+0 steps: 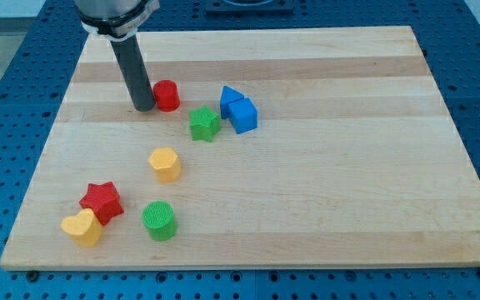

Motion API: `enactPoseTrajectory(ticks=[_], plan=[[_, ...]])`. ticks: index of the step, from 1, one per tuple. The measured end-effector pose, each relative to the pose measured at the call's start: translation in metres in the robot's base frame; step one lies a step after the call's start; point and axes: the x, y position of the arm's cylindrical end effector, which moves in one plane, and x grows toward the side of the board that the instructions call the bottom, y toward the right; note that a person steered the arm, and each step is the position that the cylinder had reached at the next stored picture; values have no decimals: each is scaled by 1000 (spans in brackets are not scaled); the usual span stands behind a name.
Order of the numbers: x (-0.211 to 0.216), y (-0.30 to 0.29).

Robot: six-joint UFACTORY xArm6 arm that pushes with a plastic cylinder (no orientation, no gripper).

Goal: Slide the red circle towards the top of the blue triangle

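Observation:
The red circle [167,96] stands on the wooden board in the upper left part of the view. My tip [143,107] is just to the left of it, touching or nearly touching its side. The blue triangle [229,97] lies to the right of the red circle, with a blue cube [243,115] pressed against its lower right side. A green star [204,123] lies between and a little below the red circle and the blue blocks.
A yellow hexagon-like block [165,164] lies below the green star. At the lower left are a red star [102,202], a yellow heart [83,227] and a green circle [159,220]. The wooden board [348,167] sits on a blue perforated table.

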Motion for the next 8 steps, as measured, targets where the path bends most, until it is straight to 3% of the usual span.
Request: enactPoseTrajectory(ticks=[1,2,4,5,7,8], plan=[[4,-35],[-23,-27],[-26,7],[-19,-17],[-4,4],[-18,22]])
